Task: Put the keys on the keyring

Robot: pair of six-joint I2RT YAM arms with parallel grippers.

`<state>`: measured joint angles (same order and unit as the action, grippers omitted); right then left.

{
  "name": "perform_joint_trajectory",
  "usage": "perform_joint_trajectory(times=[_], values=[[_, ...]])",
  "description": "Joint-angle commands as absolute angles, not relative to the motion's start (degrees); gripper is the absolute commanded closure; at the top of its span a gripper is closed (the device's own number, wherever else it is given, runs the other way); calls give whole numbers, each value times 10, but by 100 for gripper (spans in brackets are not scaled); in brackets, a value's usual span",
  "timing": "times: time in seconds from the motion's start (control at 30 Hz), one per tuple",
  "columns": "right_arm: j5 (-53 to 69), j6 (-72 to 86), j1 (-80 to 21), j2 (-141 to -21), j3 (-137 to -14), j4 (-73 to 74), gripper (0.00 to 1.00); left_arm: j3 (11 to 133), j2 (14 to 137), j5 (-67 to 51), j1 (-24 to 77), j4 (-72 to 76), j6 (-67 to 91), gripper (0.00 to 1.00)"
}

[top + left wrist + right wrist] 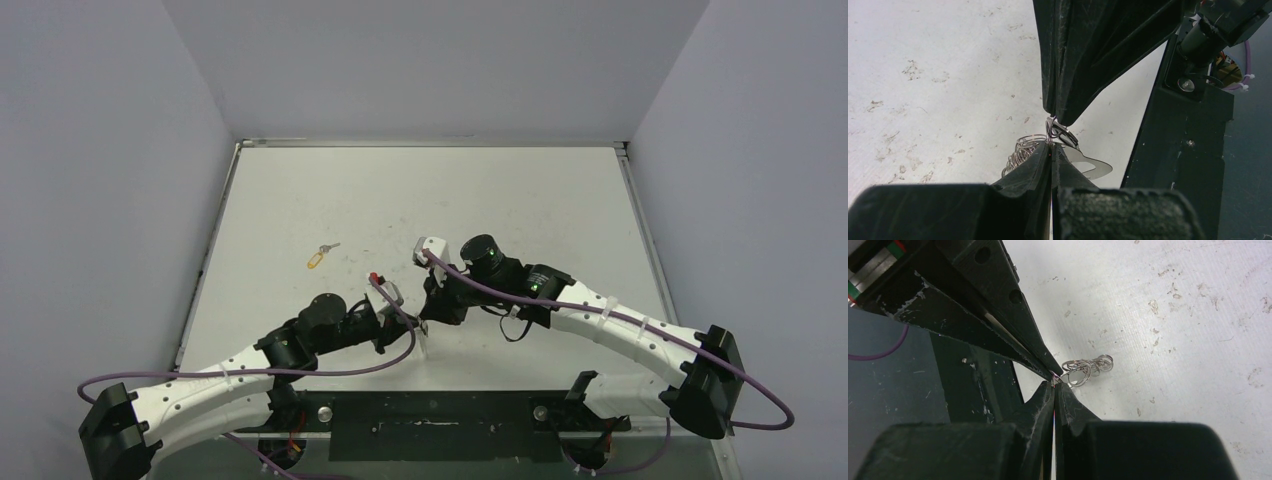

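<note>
The left end effector point(1051, 150) has its jaws pressed together and meets the right end effector point(1054, 387), equally pressed together, tip to tip well above the tabletop point(500, 190). Each appears to pinch a thin wire ring of the keyring point(1023, 149) at its very point. The rest of its small rings bunch right beside the two tips, a flat silver-grey piece lies just past them, and the key with the yellow tag point(318, 258) lies well apart, beyond the left end effector.

Two pairs of closed jaws meet tip to tip at the keyring chain point(1088, 366), above the table point(1173, 315).
</note>
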<state>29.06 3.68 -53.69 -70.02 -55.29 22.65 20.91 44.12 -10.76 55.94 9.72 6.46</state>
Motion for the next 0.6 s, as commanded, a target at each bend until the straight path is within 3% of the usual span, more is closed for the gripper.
perform_joint_trajectory(times=[0.0,0.57], values=[[264,38,-541,-701,-577,196,100,214,440,-118,562,142,70,100],[219,40,-535,-715,-555,200,100,215,434,-123,562,141,67,100]])
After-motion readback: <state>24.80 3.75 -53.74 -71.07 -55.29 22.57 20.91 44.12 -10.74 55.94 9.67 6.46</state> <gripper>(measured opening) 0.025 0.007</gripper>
